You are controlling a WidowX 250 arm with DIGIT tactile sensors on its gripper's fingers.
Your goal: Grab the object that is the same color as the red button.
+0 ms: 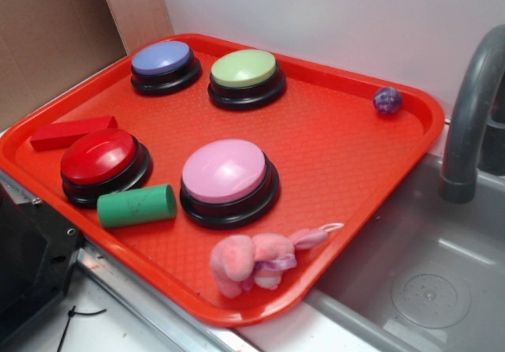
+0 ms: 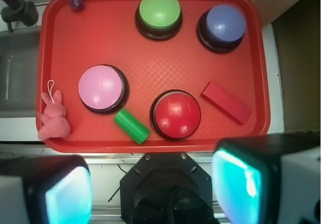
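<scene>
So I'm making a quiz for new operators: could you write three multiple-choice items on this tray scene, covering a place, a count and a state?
1. Where does the red block lie?
A. Inside the sink
B. On the tray beside the red button
C. On top of the blue button

2. How many dome buttons sit on the tray?
A. Four
B. Two
C. Six

3. How do the gripper's jaws stand?
A. Shut on the green cylinder
B. Shut on the block
C. Open, holding nothing

Answers:
1 B: the block rests on the tray next to the red button.
2 A: red, pink, green and blue buttons show.
3 C: the jaws are apart with nothing between them, short of the tray; the green cylinder lies free.
</scene>
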